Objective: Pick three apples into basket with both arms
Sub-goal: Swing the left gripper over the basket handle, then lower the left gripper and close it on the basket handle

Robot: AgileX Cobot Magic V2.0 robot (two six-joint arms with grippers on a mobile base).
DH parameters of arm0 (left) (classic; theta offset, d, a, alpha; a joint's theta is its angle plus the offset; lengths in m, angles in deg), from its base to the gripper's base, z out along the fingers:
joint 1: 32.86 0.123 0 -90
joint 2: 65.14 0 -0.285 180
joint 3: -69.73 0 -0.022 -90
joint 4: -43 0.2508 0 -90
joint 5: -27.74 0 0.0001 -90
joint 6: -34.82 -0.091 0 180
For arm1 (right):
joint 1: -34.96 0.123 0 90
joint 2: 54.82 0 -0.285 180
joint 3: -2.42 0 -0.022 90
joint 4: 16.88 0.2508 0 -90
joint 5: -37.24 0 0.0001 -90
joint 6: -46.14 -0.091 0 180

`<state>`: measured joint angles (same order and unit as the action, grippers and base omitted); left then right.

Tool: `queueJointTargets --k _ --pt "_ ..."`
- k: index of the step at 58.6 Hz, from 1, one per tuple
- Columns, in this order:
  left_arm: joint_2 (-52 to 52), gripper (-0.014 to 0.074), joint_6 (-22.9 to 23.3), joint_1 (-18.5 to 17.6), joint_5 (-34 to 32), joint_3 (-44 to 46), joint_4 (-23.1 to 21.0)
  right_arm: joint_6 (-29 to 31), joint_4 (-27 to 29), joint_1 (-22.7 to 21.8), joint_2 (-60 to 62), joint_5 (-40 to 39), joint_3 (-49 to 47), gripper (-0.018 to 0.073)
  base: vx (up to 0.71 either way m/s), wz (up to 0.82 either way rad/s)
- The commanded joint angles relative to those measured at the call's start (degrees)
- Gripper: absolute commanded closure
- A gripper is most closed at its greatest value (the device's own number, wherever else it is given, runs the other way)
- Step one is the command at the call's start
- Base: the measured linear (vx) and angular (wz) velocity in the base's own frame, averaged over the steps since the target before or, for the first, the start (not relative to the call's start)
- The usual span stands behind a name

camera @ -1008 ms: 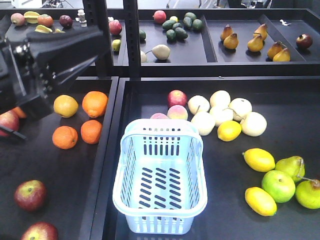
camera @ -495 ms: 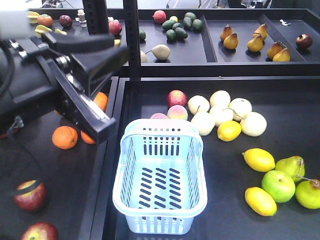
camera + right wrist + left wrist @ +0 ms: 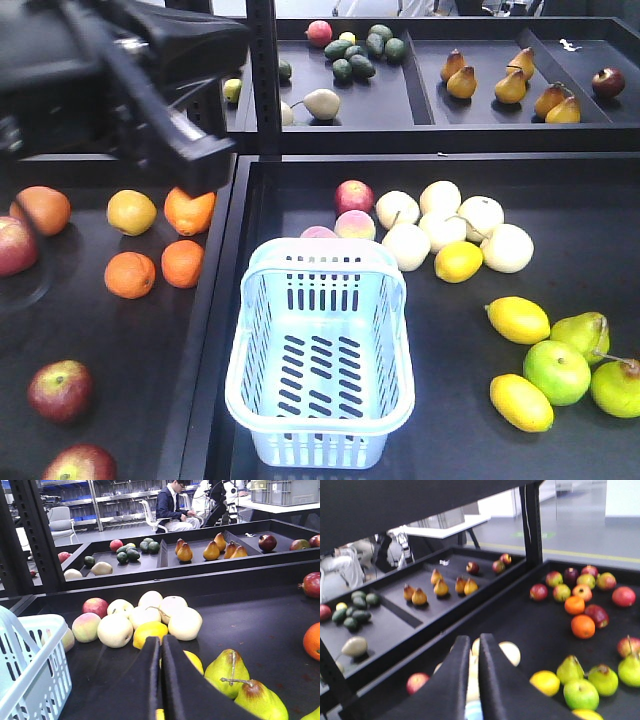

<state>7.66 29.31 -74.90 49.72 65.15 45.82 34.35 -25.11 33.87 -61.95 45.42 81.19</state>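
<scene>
L gripper (image 3: 474, 645) — fingers (image 3: 452, 680) nearly together, empty; R gripper (image 3: 160, 642) same. Apples (image 3: 60, 390) lie apart in left tray (image 3: 100, 330), basket (image 3: 236, 360) empty beside it. Spread L fingers wide, come straight down on one apple — mind the oranges (image 3: 130, 275) nearby.

The right gripper (image 3: 160, 642) sits bottom centre, fingers pressed together. The basket (image 3: 35, 680) fills the lower left, with pale fruits (image 3: 150, 612) mid-frame.

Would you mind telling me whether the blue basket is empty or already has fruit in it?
Empty: the basket shows a bare slotted floor in the front view, and the red apples lie outside it.
</scene>
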Motion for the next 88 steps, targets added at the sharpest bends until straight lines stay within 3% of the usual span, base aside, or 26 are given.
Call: queueJointTargets --k 1,8,20,25,36,44,49,58,61,65,80,88 --pt "3.1 0.0583 -0.1 -0.3 2.5 5.3 -1.0 0.4 -0.1 -0.2 0.7 -4.3 0.8 0.0564 0.0 0.0" --pt "8.5 0.0583 -1.1 -0.3 8.4 9.6 -5.6 0.4 -0.1 -0.2 0.7 -4.3 0.8 0.0564 0.0 0.0" --pt "16.7 0.0583 -13.5 -0.3 22.4 19.9 -19.6 0.4 -0.1 -0.2 0.7 -4.3 0.8 0.0564 0.0 0.0" --pt "19.5 0.0582 -15.0 -0.3 25.5 24.3 -21.8 0.4 -0.1 -0.2 0.7 -4.3 0.8 0.0564 0.0 0.0" --pt "23.3 0.0556 -13.1 -0.3 25.9 28.6 -19.4 0.4 -0.1 -0.2 0.7 -4.3 0.8 0.0564 0.0 0.0" --pt "24.3 0.046 -11.8 -0.3 28.4 28.7 -18.4 0.4 -0.1 -0.2 0.7 -4.3 0.8 0.0564 0.0 0.0" --pt "25.3 0.0351 -10.6 -0.3 30.4 28.7 -13.0 0.4 -0.1 -0.2 0.7 -4.3 0.8 0.0564 0.0 0.0" --pt "28.1 0.0135 -6.6 -0.3 32.1 28.7 1.4 0.4 -0.1 -0.2 0.7 -4.3 0.8 0.0564 0.0 0.0" --pt "29.0 0.0076 -4.8 -0.3 31.5 28.7 3.9 0.4 -0.1 -0.2 0.7 -4.3 0.8 0.0564 0.0 0.0" --pt "30.0 0.0033 -4.3 -0.3 31.1 28.7 4.0 0.4 -0.1 -0.2 0.7 -4.3 0.8 0.0564 0.0 0.0" --pt "37.1 0.0054 -5.6 -0.3 34.4 28.7 4.2 0.4 -0.1 -0.2 0.7 -4.3 0.8 0.0564 0.0 0.0" --pt "40.2 0.0073 -6.1 -0.3 34.3 28.7 6.5 0.4 -0.1 -0.2 0.7 -4.3 0.8 0.0564 0.0 0.0"
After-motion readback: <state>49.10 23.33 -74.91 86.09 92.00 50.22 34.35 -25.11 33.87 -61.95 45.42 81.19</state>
